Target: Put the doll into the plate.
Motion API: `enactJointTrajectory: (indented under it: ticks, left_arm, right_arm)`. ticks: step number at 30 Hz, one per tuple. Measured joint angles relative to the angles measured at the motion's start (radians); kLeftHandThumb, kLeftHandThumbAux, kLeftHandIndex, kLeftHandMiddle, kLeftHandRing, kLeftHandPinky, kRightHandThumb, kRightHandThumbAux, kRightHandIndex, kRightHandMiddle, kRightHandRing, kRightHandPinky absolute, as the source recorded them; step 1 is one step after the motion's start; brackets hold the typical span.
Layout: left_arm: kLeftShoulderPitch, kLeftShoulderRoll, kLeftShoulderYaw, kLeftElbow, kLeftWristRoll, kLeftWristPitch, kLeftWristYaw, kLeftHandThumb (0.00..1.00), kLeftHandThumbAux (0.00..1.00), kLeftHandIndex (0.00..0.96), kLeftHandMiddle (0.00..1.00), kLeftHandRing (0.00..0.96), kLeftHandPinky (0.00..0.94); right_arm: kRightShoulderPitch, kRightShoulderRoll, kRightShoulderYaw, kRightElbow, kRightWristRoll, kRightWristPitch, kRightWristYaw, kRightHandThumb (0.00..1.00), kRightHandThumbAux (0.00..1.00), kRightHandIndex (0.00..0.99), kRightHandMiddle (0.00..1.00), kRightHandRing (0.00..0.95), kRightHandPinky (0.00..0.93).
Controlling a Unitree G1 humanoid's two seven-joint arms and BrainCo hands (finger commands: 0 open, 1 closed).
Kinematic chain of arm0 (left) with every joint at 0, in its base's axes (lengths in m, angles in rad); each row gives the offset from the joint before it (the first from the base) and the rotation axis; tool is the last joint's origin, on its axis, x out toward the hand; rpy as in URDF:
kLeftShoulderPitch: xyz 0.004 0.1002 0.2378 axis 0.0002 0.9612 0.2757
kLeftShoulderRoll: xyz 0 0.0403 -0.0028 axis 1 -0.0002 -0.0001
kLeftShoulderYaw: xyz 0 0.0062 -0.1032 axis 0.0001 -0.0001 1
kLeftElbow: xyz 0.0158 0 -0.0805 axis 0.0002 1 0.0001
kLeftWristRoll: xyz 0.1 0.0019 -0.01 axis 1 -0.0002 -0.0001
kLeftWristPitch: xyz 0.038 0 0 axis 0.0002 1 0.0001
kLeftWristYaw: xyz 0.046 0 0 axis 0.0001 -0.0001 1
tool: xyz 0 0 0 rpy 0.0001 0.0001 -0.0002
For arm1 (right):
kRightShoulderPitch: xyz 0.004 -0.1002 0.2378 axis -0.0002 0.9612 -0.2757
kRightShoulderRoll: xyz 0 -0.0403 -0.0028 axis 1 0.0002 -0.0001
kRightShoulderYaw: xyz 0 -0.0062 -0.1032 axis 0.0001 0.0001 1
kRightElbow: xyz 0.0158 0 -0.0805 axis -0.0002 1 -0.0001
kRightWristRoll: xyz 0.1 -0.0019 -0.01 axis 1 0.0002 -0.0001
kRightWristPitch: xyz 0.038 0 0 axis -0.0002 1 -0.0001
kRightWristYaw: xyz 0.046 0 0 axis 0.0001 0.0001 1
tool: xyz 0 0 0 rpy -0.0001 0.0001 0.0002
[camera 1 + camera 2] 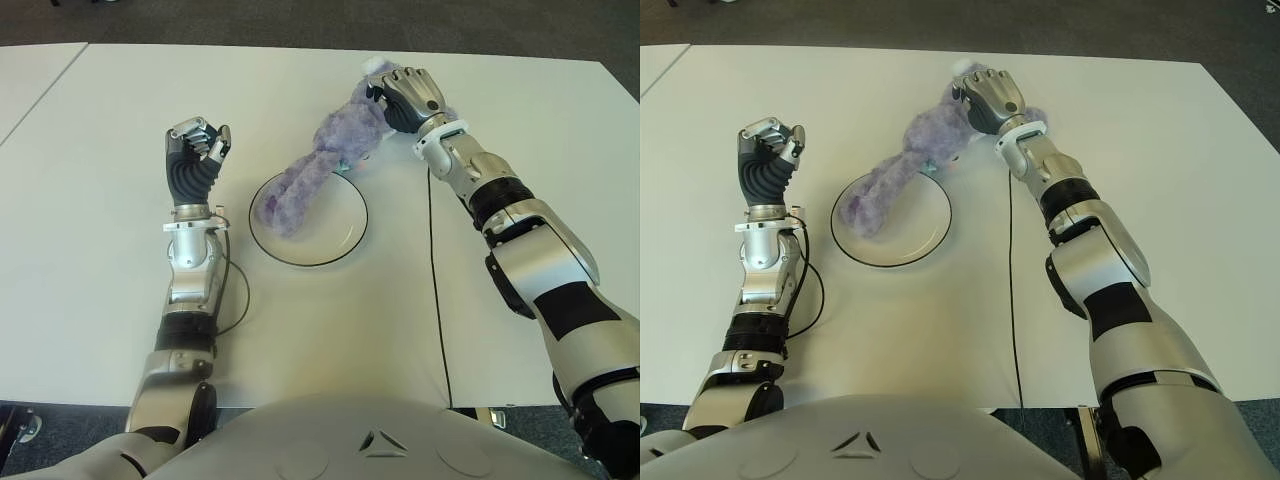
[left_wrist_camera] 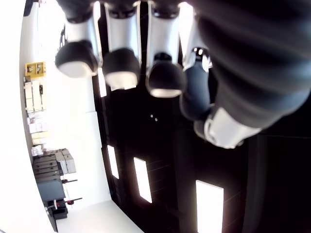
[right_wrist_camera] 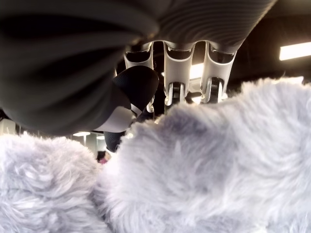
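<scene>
Right robot hand (image 1: 405,98) opening at doll (image 1: 325,165) top | doll's lower end over plate (image 1: 352,235)

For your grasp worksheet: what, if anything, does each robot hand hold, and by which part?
The right robot hand is opening at the purple doll's far end, holding nothing; the left robot hand is curled, holding nothing.

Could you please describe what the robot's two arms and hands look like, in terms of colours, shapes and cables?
Both arms are silver-grey metal with black joint bands and black panels. The left hand has a ribbed black rubber palm and white fingers with dark rounded tips. The right hand has a grey-and-black back above a white wrist cuff. A thin black cable loops beside the left forearm; another runs along the right arm.
</scene>
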State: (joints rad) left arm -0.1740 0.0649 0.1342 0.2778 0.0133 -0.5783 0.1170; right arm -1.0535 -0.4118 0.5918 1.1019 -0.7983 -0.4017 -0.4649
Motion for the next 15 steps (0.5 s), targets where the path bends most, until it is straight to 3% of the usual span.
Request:
enactJointTrajectory:
  ticks: [6,15]
  left_arm:
    - [0.0,0.001,-0.001,0.003,0.0,0.0,0.0,0.713,0.707,0.443,0.868,0.879,0.867]
    - [0.0,0.001,-0.001,0.01,-0.001,0.0,0.0,0.714,0.706,0.443,0.868,0.88,0.868]
  right_arm:
    - [0.006,-0.04,0.005,-0.062,-0.024,-0.008,0.004,0.714,0.389,0.106,0.128,0.155,0.215]
    - [0.028,-0.085,0.002,-0.15,-0.032,-0.009,0.035,0.665,0.347,0.025,0.011,0.035,0.141]
